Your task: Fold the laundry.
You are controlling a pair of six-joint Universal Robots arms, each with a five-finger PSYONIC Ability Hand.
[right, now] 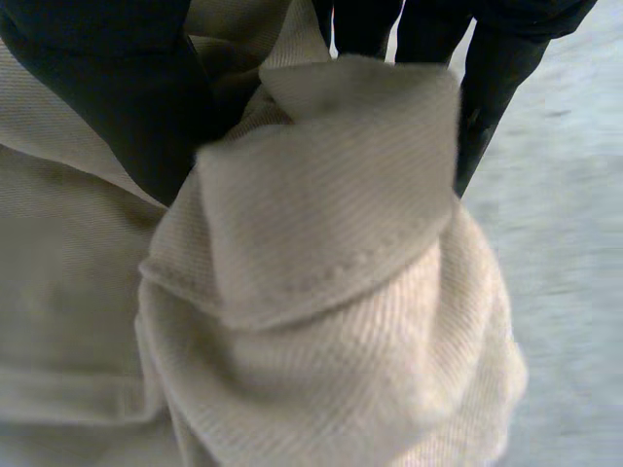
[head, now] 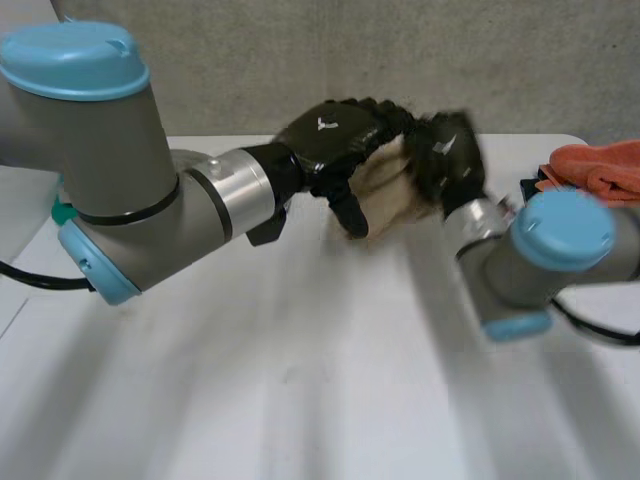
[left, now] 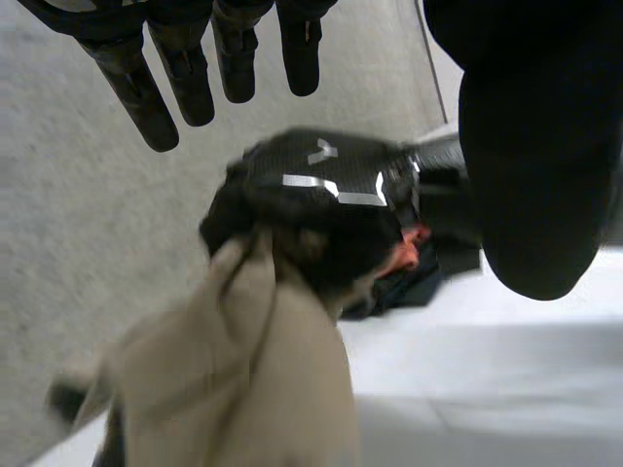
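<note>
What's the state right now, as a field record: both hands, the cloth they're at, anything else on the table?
cloth: beige twill cloth, bunched, not yet folded
left hand: open, fingers straight, beside the beige twill cloth, not gripping it
right hand: shut on the beige twill cloth, a fold pinched between thumb and fingers
other: orange folded cloth at the far right of the white table, apart from both hands

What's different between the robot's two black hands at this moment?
The left black hand has its fingers straight and grips nothing. The right black hand is closed on the crumpled beige woven cloth, pinching a bunched fold between thumb and fingers. The cloth hangs from the right hand, while the left hand only faces it from close by. Both are near each other over the far side of the white table.
</note>
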